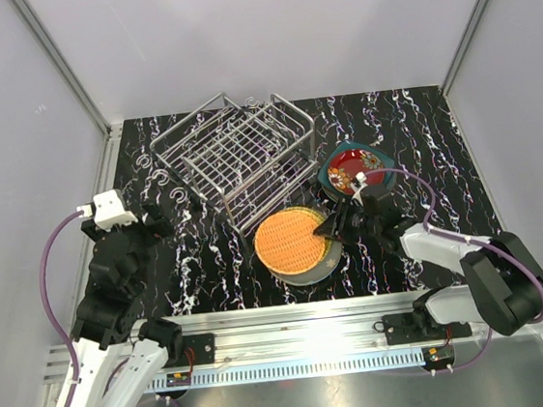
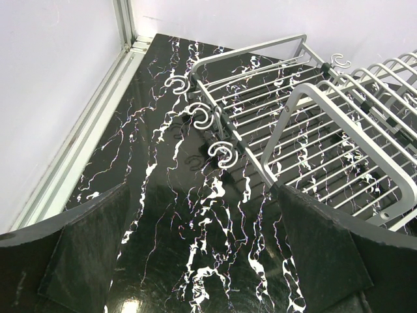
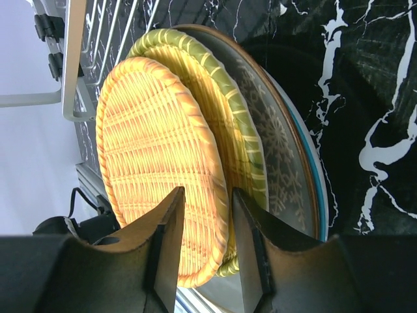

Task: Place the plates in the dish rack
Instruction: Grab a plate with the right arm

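The orange woven plate lies on top of a stack at the table's middle front. In the right wrist view the orange woven plate sits over a green woven plate and a grey plate with white figures. My right gripper is at the orange plate's right rim. Its jaws stand narrow on either side of that rim, closing on it. A red patterned plate lies on a dark teal one behind. The dish rack holds no plates. My left gripper is open and empty, left of the rack.
Several silver S-hooks lie on the black marbled table by the rack's left rail. A metal frame rail and white walls bound the table at the left and back. The aluminium base rail runs along the front.
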{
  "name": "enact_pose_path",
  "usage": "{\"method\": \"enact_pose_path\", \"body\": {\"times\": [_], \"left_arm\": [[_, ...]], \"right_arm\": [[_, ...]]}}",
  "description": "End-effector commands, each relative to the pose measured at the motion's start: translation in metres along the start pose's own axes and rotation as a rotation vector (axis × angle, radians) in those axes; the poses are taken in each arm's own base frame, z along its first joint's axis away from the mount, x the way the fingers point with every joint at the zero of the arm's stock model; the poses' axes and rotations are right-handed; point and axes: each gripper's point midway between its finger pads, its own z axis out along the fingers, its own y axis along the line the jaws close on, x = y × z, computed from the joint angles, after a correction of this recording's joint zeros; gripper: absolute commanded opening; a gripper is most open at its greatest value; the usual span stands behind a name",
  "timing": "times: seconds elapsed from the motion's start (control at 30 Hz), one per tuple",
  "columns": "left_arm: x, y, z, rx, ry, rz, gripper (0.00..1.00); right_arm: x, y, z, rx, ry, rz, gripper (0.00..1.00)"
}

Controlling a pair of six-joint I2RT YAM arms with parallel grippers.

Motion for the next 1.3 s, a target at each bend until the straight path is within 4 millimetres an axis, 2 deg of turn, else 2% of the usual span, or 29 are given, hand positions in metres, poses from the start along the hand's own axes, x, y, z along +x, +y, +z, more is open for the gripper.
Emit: {"method": "enact_pose_path", "body": {"times": [0.0,0.17,0.23,0.53,0.8,1.07,1.27], "left_arm": [[-0.007,-0.008,0.003,0.033,-0.029,-0.009,0.99],[-0.007,-0.009,0.003,0.036,-0.028,-0.007,0.99],[-0.007,-0.009,0.003,0.036,-0.03,-0.008,0.99],[-0.007,-0.008,0.002,0.034,-0.03,-0.008,0.99],[-0.007,-0.008,0.003,0.031,-0.03,-0.004,0.99],[-0.005,-0.008,0.004,0.03,-0.024,-0.002,0.99],[-0.006,-0.008,0.003,0.03,-0.026,-0.002,0.99]], "right_arm": [[0.006,-0.01,0.005,0.022,0.018,0.009,0.42],[0.005,-0.017,0.009,0.048,0.012,0.007,0.31],[0.005,-0.016,0.008,0.048,0.008,-0.001,0.23],[-0.014,0.002,-0.01,0.048,-0.064,-0.045,0.0],[-0.04,0.045,-0.043,-0.036,-0.179,-0.137,0.0],[-0.06,0.071,-0.076,-0.044,-0.274,-0.226,0.0],[-0.061,0.073,-0.081,-0.027,-0.266,-0.245,0.0]]}}
